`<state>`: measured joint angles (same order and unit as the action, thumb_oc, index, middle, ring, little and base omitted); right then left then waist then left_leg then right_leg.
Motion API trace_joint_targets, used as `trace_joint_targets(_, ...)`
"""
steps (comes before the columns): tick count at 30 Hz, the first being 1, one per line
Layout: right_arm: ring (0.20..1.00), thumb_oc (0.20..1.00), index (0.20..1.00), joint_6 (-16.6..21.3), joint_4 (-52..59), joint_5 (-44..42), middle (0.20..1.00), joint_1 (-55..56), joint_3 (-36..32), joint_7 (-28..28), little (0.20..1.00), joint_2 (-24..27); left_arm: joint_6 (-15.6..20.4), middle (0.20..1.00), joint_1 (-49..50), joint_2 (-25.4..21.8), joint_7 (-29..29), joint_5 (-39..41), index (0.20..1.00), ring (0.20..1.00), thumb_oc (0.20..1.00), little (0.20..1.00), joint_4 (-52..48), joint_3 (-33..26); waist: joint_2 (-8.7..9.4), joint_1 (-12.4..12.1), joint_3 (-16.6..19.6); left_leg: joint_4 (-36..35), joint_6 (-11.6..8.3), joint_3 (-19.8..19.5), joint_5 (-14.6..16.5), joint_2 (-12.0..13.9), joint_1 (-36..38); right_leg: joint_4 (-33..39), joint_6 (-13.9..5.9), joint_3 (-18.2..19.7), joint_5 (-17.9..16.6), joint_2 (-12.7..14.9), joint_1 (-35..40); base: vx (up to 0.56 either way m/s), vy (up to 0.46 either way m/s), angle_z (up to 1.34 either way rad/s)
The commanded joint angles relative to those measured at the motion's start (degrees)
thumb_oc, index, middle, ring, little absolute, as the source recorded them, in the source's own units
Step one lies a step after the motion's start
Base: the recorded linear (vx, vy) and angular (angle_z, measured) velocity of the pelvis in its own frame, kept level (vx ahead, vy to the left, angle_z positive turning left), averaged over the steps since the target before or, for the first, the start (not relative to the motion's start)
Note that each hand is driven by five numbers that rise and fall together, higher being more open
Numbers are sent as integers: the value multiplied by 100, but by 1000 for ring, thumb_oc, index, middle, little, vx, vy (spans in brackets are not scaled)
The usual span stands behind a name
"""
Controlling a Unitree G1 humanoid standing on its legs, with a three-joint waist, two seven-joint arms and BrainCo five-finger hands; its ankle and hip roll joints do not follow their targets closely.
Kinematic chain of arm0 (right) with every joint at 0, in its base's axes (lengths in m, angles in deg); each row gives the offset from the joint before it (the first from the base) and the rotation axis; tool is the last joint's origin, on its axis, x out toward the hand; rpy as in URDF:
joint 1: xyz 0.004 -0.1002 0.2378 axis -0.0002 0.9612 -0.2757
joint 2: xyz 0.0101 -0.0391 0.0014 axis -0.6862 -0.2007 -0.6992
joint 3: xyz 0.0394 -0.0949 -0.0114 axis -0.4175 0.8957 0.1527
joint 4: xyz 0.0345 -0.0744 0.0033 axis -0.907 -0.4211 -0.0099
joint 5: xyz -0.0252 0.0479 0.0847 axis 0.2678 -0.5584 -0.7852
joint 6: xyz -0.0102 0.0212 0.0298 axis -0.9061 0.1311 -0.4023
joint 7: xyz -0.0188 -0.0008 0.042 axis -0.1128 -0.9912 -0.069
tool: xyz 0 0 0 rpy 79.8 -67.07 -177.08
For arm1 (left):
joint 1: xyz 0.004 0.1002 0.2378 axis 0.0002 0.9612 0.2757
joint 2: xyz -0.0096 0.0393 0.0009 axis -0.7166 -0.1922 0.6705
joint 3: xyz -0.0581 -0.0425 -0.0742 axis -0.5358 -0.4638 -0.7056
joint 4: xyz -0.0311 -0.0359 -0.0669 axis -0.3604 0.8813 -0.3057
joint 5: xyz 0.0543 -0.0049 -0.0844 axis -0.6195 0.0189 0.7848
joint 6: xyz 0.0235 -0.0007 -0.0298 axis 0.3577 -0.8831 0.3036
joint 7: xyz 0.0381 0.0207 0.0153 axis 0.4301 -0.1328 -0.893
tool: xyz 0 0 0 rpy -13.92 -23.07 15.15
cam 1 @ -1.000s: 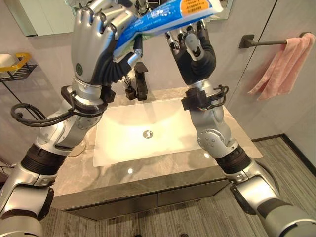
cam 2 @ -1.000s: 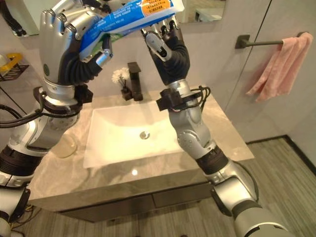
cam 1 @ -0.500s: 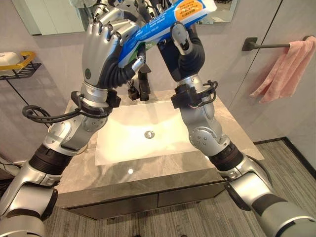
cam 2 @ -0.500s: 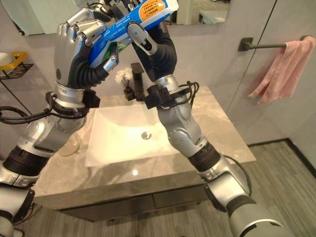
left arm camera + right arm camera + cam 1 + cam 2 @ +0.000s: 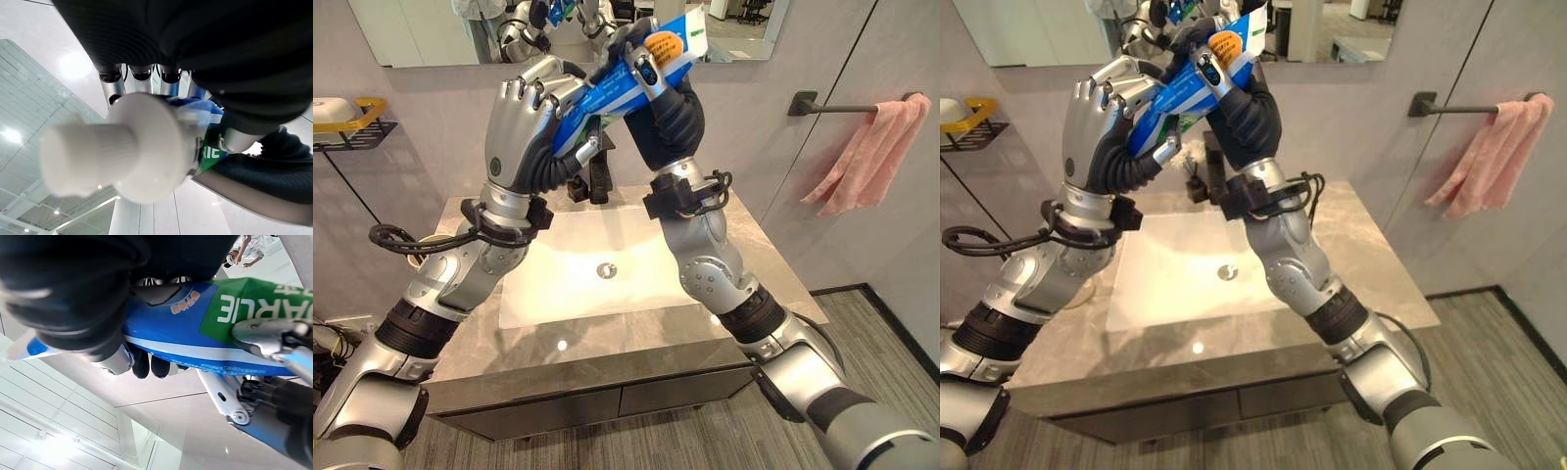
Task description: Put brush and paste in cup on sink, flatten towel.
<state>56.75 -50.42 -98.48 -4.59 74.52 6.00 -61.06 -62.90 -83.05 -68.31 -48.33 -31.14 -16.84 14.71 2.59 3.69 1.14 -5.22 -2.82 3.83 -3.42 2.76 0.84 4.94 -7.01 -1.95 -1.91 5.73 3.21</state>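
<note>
**Toothpaste tube held aloft in both hands above the sink**

Toothpaste tube (image 5: 626, 61), blue with a green end and an orange mark, is raised high over the back edge of the tabletop (image 5: 783, 284), in front of the mirror (image 5: 431, 29). The left hand (image 5: 524, 122) has its fingers curled round the lower, capped end; in the left wrist view the white cap (image 5: 88, 147) juts out past the fingers (image 5: 142, 73). The right hand (image 5: 666, 93) wraps its fingers and thumb round the upper part of the tube, the two hands close together along it, and the right wrist view shows the thumb pressed across the blue body.

Below, the white sink (image 5: 597, 269) lies sunk into the middle of the grey tabletop, with a dark tap (image 5: 597, 176) at its back edge. A cup (image 5: 426, 245) stands near the tabletop's left edge, partly hidden behind the left arm. The pink towel (image 5: 867, 152) hangs bunched on a dark wall rail (image 5: 822, 100) beyond the tabletop's right edge.
</note>
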Motion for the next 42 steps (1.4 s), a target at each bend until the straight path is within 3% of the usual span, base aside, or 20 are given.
trace_joint_targets(1, 200, 200, 200, 234, 169, -49, 200, -270, -281, -29, 200, 34, -58, 200, -350, -53, -61, 326, 200, 200, 200, 200, 222, -332, 127, -249, -26, 22, -130, 266, 529, 126, 657, 6, -130, -30, -253, 177, -23, 0, 0, 0)
trace_joint_targets(3, 200, 200, 200, 256, 160, -43, 200, -253, -314, -5, 200, -1, -73, 209, -319, -36, -77, 324, 209, 209, 209, 209, 205, -363, 128, -253, -34, 22, -125, 257, 530, 121, 667, 6, -132, -44, -243, 176, -6, 21, 1, 0)
trace_joint_targets(4, 200, 200, 200, 262, 159, -31, 200, -239, -341, 9, 200, -15, -75, 285, -293, -28, -80, 329, 285, 285, 285, 285, 193, -387, 135, -258, -45, 22, -118, 252, 481, 110, 647, 6, -122, -43, -288, 182, -22, 0, 0, 0)
trace_joint_targets(5, 200, 200, 200, 286, 139, -29, 200, -200, -383, 64, 200, -69, -106, 583, -243, -5, -106, 330, 583, 583, 583, 583, 193, -435, 129, -267, -41, 22, -115, 241, 486, 105, 658, 6, -121, -59, -279, 186, -1, 0, 0, 0)
trace_joint_targets(6, 200, 200, 200, 286, 138, -28, 200, -196, -383, 66, 200, -70, -107, 583, -240, -4, -105, 330, 583, 583, 583, 583, 193, -433, 121, -265, -30, 22, -116, 238, 542, 111, 683, 6, -130, -63, -228, 181, 25, 0, 0, 0)
trace_joint_targets(7, 200, 200, 200, 322, 136, -12, 200, -163, -424, 117, 200, -112, -148, 1000, -190, 32, -136, 312, 1000, 1000, 1000, 1000, 206, -469, 127, -272, -33, 22, -111, 234, 485, 100, 656, 6, -121, -69, -277, 192, 7, 0, 0, 0)
trace_joint_targets(20, 200, 200, 200, 534, 84, 322, 200, -52, -925, 548, 200, -302, -94, 1000, 954, -144, -374, 144, 1000, 1000, 1000, 1000, -917, -1719, 88, -557, -16, 22, -94, 30, 472, 54, 642, 6, -69, -255, -225, 264, 140, -5, -3, 7)
trace_joint_targets(22, 200, 200, 200, 576, 106, 425, 200, -7, -1081, 622, 200, -239, 36, 1000, 1690, -45, -508, 370, 1000, 1000, 1000, 1000, -1174, -2332, 111, -699, -49, 22, -99, -55, 444, 44, 596, 6, -49, -327, -223, 279, 157, -18, -14, 6)
trace_joint_targets(24, 200, 200, 200, 579, 116, 446, 200, 29, -1107, 656, 200, -236, 70, 1000, 2010, 23, -532, 477, 1000, 1000, 1000, 1000, -1249, -2563, 110, -725, -50, 22, -100, -83, 433, 43, 582, 6, -44, -355, -218, 284, 165, -15, -10, 16)
trace_joint_targets(26, 200, 200, 200, 617, 120, 473, 200, 114, -1285, 717, 200, -101, 125, 1000, 3193, 20, -531, 648, 1000, 1000, 1000, 1000, -1162, -3248, 127, -965, -114, 22, -93, -212, 399, 21, 517, 6, -27, -452, -215, 302, 177, -25, -8, 24)
trace_joint_targets(28, 200, 200, 200, 624, 84, 482, 200, 102, -1307, 739, 200, -89, 101, 1000, 3741, 53, -529, 778, 1000, 1000, 1000, 1000, -1033, -3542, 127, -1073, -144, 22, -98, -295, 434, 16, 504, 6, -32, -527, -153, 307, 230, 5, -7, 24)
trace_joint_targets(30, 200, 200, 200, 585, -10, 569, 200, 40, -1303, 779, 200, -41, -51, 1000, 4215, 132, -494, 1009, 1000, 1000, 1000, 1000, -356, -3605, 139, -1212, -209, 22, -94, -363, 395, -2, 448, 6, -35, -601, -171, 320, 220, -22, -4, 29)
trace_joint_targets(33, 200, 200, 200, 560, -46, 602, 200, 19, -1271, 786, 200, -17, -43, 1000, 4415, 122, -495, 1041, 1000, 1000, 1000, 1000, -137, -3657, 145, -1259, -219, 22, -95, -389, 377, -8, 419, 6, -43, -628, -177, 326, 210, -25, 3, 20)
trace_joint_targets(36, 200, 200, 200, 288, -175, 885, 200, -256, -1091, 741, 200, 260, -282, 1000, 5176, 506, -161, 1522, 1000, 1000, 1000, 1000, 1226, -3530, 241, -1513, -322, 22, -73, -495, 343, -41, 300, 6, -87, -741, -195, 339, 173, -36, 9, 19)
trace_joint_targets(37, 200, 200, 200, 288, -175, 888, 200, -263, -1089, 744, 200, 267, -271, 1000, 5156, 506, -168, 1526, 1000, 1000, 1000, 1000, 1245, -3519, 241, -1512, -324, 22, -69, -499, 311, -48, 276, 6, -86, -742, -221, 346, 151, -40, 14, 22)
trace_joint_targets(42, 200, 200, 200, 94, -220, 1230, 200, -653, -784, 791, 200, 581, -606, 1000, 4647, 1114, 303, 2273, 1000, 1000, 1000, 1000, 4392, -2375, 382, -1554, -426, 22, -70, -649, 195, -79, 31, 6, -111, -886, -288, 378, 40, -62, 16, 16)
